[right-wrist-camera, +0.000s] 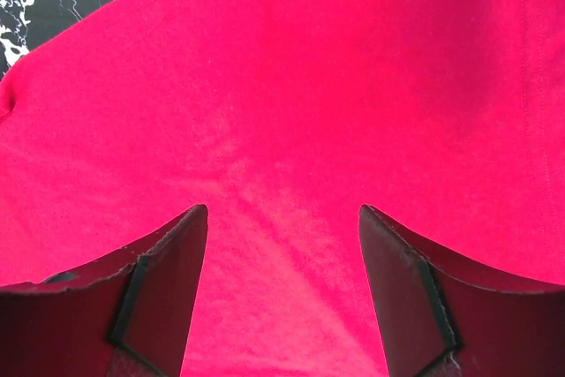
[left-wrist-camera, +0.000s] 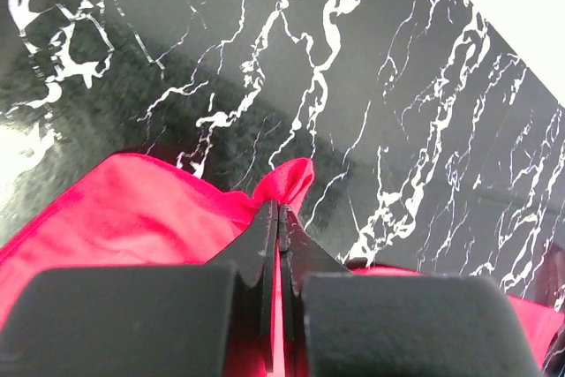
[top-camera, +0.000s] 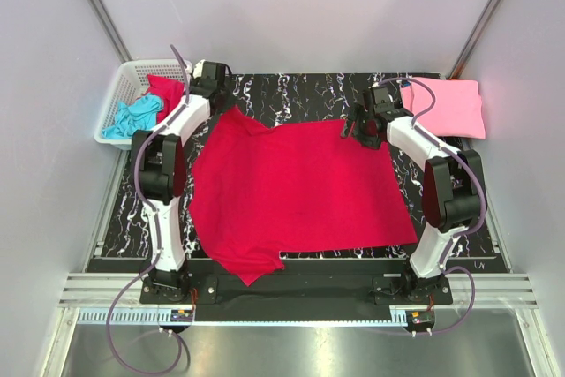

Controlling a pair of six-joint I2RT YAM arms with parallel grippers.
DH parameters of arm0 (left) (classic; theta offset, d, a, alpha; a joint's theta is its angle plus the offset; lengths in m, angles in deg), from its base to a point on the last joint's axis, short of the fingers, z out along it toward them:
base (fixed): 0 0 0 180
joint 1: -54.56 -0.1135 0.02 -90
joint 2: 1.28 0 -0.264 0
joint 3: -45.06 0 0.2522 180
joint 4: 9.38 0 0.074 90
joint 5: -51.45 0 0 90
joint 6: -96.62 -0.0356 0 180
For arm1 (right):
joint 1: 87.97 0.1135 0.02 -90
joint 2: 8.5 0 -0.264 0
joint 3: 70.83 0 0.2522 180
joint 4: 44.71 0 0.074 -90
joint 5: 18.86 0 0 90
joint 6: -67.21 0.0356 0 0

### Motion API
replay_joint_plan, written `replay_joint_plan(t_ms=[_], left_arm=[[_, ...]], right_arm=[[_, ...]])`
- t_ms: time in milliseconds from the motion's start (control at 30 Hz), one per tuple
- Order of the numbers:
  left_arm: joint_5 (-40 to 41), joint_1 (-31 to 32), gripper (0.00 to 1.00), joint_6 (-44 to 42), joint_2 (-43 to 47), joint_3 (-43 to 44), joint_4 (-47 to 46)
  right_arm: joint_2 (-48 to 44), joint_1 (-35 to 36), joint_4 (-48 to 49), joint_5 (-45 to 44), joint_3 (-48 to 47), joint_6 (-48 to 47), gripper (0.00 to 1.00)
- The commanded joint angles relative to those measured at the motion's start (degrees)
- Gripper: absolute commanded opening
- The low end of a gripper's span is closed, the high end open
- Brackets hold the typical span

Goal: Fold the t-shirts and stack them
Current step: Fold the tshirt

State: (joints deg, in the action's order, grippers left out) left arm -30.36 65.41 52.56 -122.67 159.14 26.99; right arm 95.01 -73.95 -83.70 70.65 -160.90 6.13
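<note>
Nearby, beside the crimson shirt, a basket holds a turquoise shirt.

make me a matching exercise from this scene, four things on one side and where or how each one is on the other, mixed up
Things:
1. crimson t-shirt
2. pink t-shirt
3. turquoise t-shirt
4. left gripper

Place or state:
A. lying in the white basket
B. shut on a fold of crimson fabric
C. folded at the far right
D. spread out across the black marble table

Pairs: 1-D, 2-C, 3-A, 4-B
</note>
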Motion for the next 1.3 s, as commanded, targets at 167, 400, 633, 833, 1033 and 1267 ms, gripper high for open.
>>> replay_joint_plan(t_ms=[167,400,633,833,1033,1267], left_arm=[[2.2,0.8,0.04,0.2,12.3,-15.2,-1.3],[8.0,2.7,0.15,2.6,21.4,-29.5,-1.2],[10.8,4.1,0.24,0.6,24.1,-31.4,-1.3],[11.0,4.4,0.26,1.4,21.6,-30.5,0.1],[10.4,4.4,0.27,2.2,18.5,-31.6,-0.1],[7.5,3.7,0.30,1.9,14.3,-29.5,-3.1]], right_arm=[[-0.6,0.0,-0.1,0.3,-0.2,1.2,0.76],[-0.8,0.1,-0.1,3.0,0.4,1.5,0.76],[-1.2,0.0,0.2,3.9,2.0,1.8,0.76],[-1.8,0.0,0.4,3.8,2.5,1.7,0.76],[-1.6,0.0,0.3,4.0,2.8,1.5,0.76],[-2.0,0.1,0.3,3.5,3.3,1.2,0.76]])
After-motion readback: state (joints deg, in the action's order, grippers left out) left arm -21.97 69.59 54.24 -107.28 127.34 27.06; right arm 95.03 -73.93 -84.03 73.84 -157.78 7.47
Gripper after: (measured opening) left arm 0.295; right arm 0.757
